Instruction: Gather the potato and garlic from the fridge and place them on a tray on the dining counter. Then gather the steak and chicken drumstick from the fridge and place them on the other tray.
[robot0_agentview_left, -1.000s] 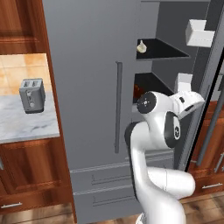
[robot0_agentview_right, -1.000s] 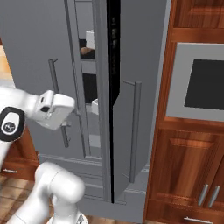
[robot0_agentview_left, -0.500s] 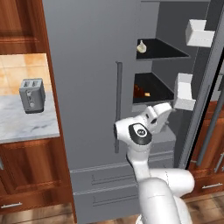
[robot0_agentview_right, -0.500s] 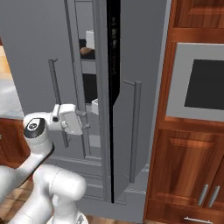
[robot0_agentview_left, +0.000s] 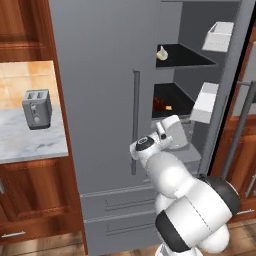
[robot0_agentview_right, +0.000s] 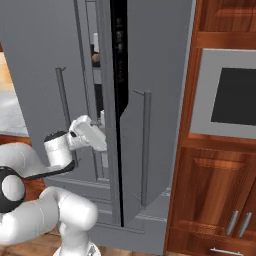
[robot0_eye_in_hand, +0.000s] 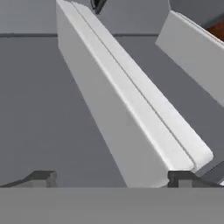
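- the gripper (robot0_eye_in_hand: 111, 177) is spread wide and holds nothing; its two dark fingertips (robot0_eye_in_hand: 41, 177) rise at the bottom of the hand view, one at 7 o'clock and one at 5 o'clock.
- between them runs a pale grey door bin (robot0_eye_in_hand: 131, 118), slanting from 11 o'clock down to 4 o'clock because the hand is rolled.
- in the left base view the gripper (robot0_agentview_left: 172, 134) sits at the lower opening of the fridge (robot0_agentview_left: 100, 75), near the frame's centre, pointing inward.
- the left door is closed, the right door swung open, so the arm can reach the shelves.
- the garlic (robot0_agentview_left: 162, 52) rests on an upper dark shelf (robot0_agentview_left: 185, 57) at 12 o'clock from the gripper, well apart from it.
- something orange-red lies on the shelf below, too small to name.
- white bins (robot0_agentview_left: 206, 102) hang on the open door at 2 o'clock.
- a toaster (robot0_agentview_left: 36, 108) stands on the wall counter (robot0_agentview_left: 30, 145) at 9 o'clock.
- judgement: gathering has not begun; the hand must rise to reach the bulb.
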